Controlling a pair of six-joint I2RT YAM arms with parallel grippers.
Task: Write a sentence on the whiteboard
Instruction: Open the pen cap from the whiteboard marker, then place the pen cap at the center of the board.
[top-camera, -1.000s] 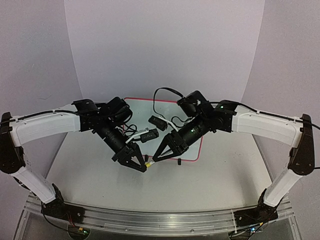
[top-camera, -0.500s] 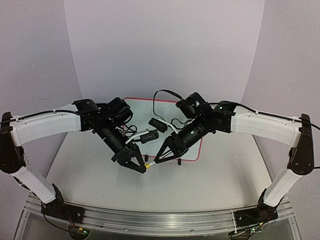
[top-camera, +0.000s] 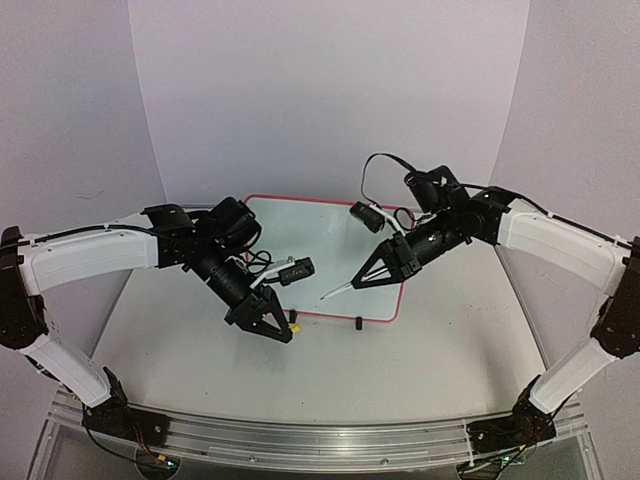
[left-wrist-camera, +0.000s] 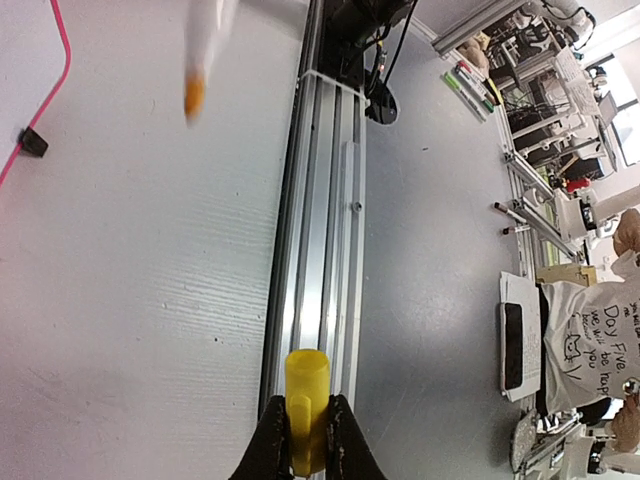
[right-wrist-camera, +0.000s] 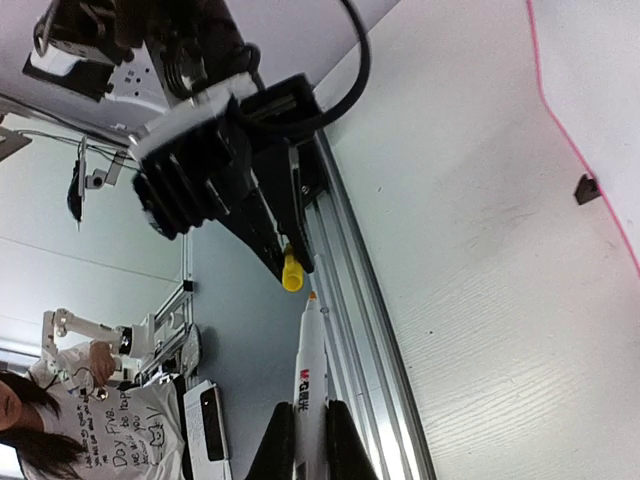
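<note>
The whiteboard (top-camera: 310, 225), white with a red-pink frame, lies flat at the back middle of the table. I can make out no sentence on it. My left gripper (top-camera: 284, 330) hangs over the table just in front of the board's near edge. It is shut on a yellow marker cap (top-camera: 293, 323), seen closer in the left wrist view (left-wrist-camera: 306, 405). My right gripper (top-camera: 360, 283) is over the board's right part. It is shut on a white uncapped marker (top-camera: 338, 291), whose orange tip points towards the cap (right-wrist-camera: 291, 275). The marker (right-wrist-camera: 310, 370) is apart from the cap.
A black clip foot (top-camera: 358, 322) sits at the board's near edge. An aluminium rail (top-camera: 300, 440) runs along the table's front edge. Black cables loop over the board by both wrists. Beyond the table, a person and desks show in the wrist views.
My right gripper has pulled up and to the right with the marker, away from the left gripper. The marker has come out of the cap. The left arm has barely moved.
</note>
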